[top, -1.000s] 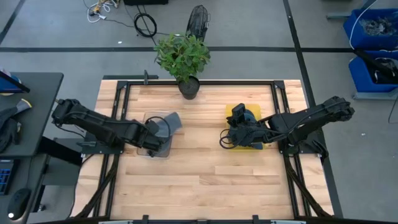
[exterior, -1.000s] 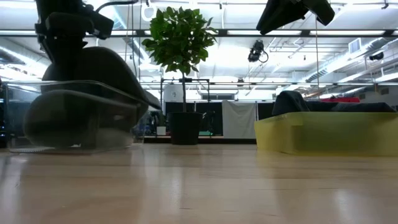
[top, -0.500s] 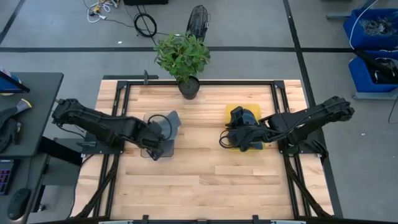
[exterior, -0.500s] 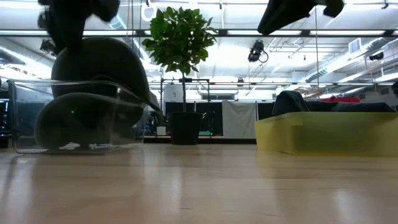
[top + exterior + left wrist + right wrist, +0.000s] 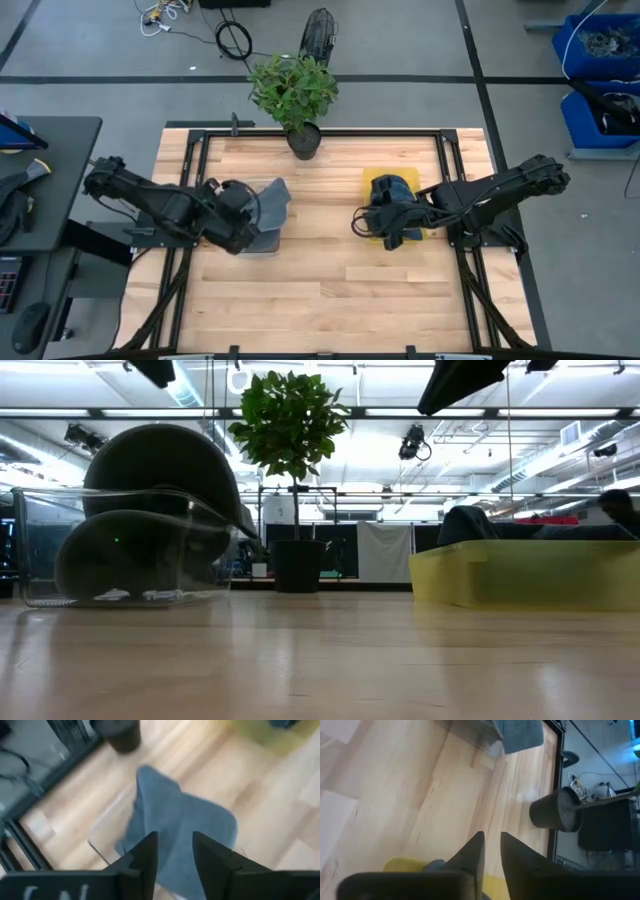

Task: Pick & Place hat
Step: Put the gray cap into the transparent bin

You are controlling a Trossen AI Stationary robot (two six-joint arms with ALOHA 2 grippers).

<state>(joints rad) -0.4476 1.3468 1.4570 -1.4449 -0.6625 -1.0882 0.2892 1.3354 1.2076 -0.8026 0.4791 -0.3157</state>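
— So, from above?
— The grey hat lies in the clear bin on the surface; the left gripper hangs beside it, the right gripper over the yellow tray.
— And the left wrist view?
— Fingers parted, grasping nothing.
— Right wrist view?
— Fingers nearly together, empty.

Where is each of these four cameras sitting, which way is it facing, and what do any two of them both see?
High view: above, facing straight down on the table; both arms show, left gripper by the grey hat, right gripper over the yellow bin.
Low view: at tabletop height, facing level across; only arm undersides show at the top.
Left wrist view: on the left arm, facing the hat past its own fingers.
Right wrist view: on the right arm, facing across the table past its fingers.
Shared: high and low views both show the potted plant.
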